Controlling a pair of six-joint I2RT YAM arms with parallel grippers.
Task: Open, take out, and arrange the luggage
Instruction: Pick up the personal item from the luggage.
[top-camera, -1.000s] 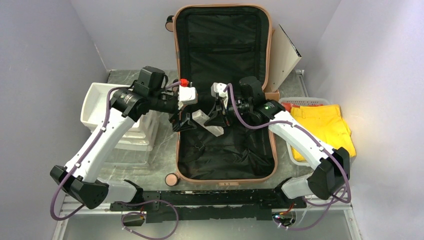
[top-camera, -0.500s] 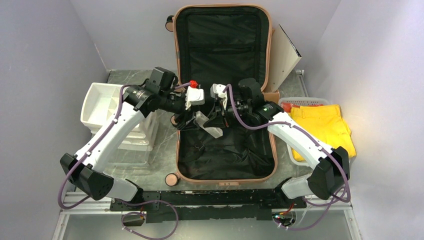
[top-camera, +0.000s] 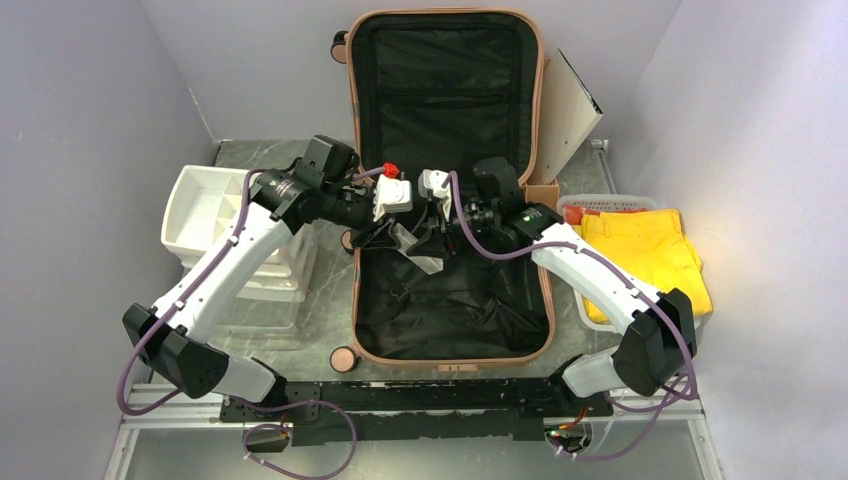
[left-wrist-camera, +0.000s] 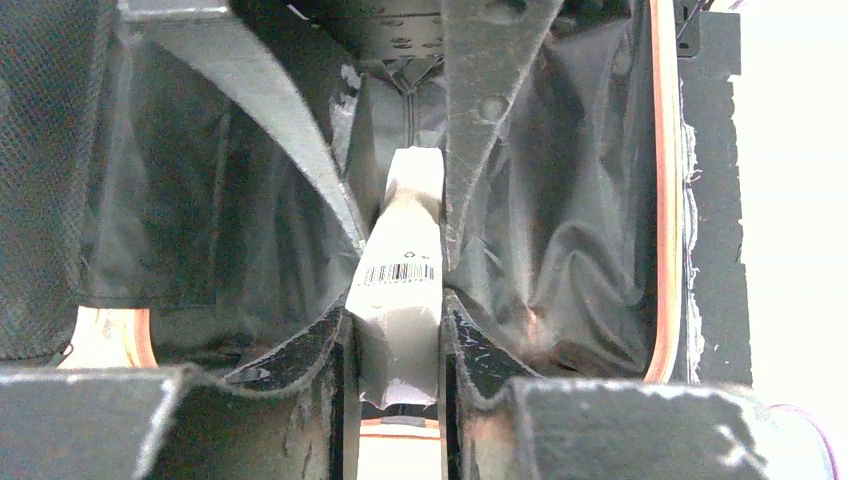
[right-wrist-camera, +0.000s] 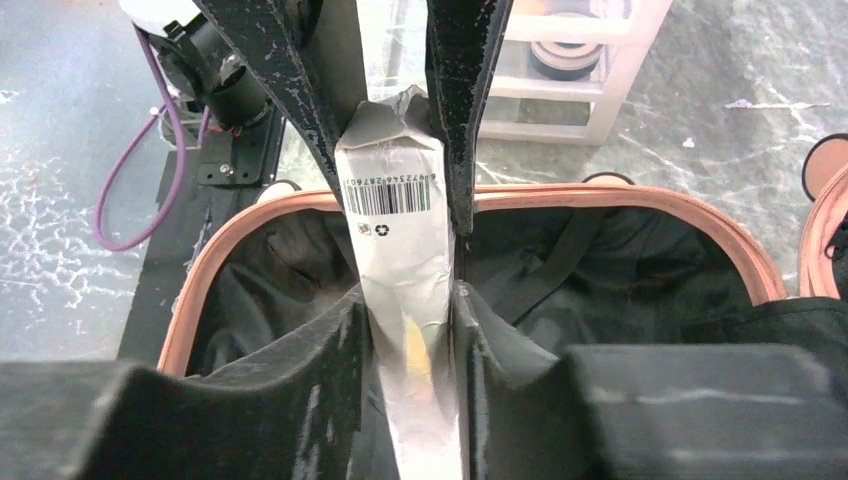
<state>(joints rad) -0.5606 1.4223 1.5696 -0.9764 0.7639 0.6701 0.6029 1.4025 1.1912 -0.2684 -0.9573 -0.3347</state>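
The luggage (top-camera: 545, 300), a salmon-pink suitcase with black lining, lies open on the table, its lid (top-camera: 445, 80) standing up against the back wall. Above the middle of its lower half hangs a white packet (top-camera: 417, 254) with a barcode. My left gripper (top-camera: 392, 238) is shut on one end of the packet (left-wrist-camera: 403, 240), and the left wrist view shows both fingers pressed on it. From the other side my right gripper (top-camera: 437, 235) holds the same packet (right-wrist-camera: 395, 230) between its fingers. Both grippers face each other over the black lining (right-wrist-camera: 600, 270).
A white drawer unit (top-camera: 215, 215) stands left of the suitcase. On the right, a basket (top-camera: 600, 203) holds yellow cloth (top-camera: 645, 250). A white board (top-camera: 572, 110) leans beside the lid. A suitcase wheel (top-camera: 343, 358) sticks out at the near left corner.
My left arm has swung in toward the suitcase's middle, and its gripper has closed from wide open onto the packet. The right gripper stays on the packet, shifted slightly.
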